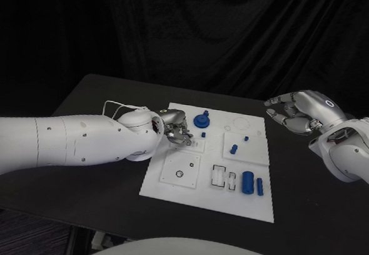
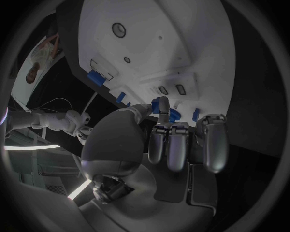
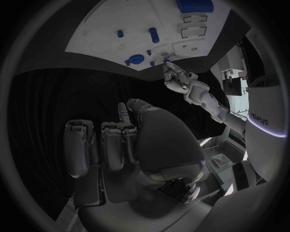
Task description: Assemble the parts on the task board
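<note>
Most is left, I judge: on the board [image 1: 164,185] at frame centre blue parts [image 1: 248,181] lie loose lower right, the left hand [image 1: 174,127] pinches a small part at its upper left, the right hand [image 1: 297,111] hangs curled, empty, upper right

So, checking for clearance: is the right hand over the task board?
No, the right hand hangs beyond the task board, above bare table.
</note>
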